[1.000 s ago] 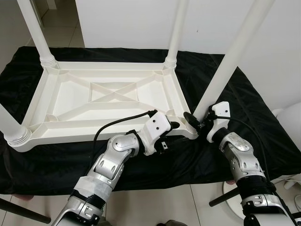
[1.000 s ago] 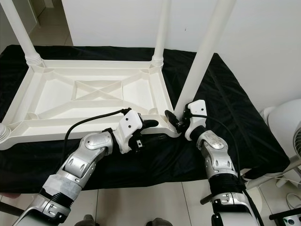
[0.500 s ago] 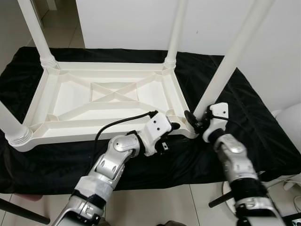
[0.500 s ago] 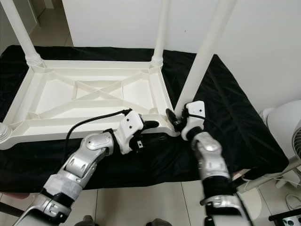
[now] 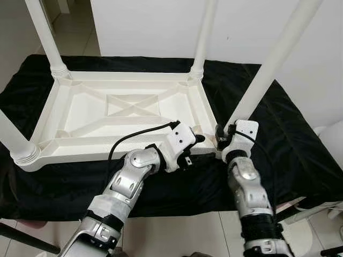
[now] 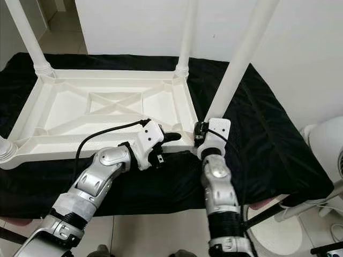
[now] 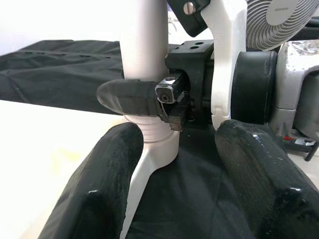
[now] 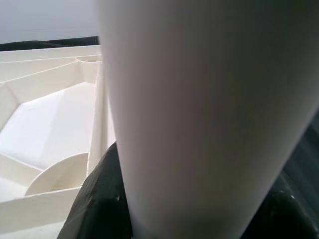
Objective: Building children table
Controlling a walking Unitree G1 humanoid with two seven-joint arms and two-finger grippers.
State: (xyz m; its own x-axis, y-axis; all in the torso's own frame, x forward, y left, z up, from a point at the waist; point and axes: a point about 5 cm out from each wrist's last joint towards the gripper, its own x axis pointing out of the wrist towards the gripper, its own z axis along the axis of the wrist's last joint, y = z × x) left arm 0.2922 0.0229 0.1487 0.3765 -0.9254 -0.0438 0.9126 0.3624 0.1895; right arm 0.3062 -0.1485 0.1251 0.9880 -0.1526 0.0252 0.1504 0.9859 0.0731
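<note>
A white plastic children's table (image 5: 80,115) lies upside down on a black cloth, its legs pointing up. My right gripper (image 5: 221,139) is shut on the base of the near right leg (image 5: 268,69), close to the corner socket. In the right wrist view the leg (image 8: 199,99) sits between the black fingers (image 8: 99,199). My left gripper (image 5: 196,140) stands open at the table's near edge, just left of that corner. The left wrist view has its fingers (image 7: 99,189) spread apart, with the leg base (image 7: 144,45) and a right finger (image 7: 129,97) ahead.
The black cloth (image 5: 289,139) covers a low platform that ends near my arms, with tiled floor below. Three more legs rise at the far left (image 5: 45,37), far right (image 5: 202,37) and near left (image 5: 13,139). A white fan (image 6: 327,139) stands to the right.
My right arm has swung left and inward, and its gripper, already around the leg's base, has turned there. The left gripper has stayed at the near edge.
</note>
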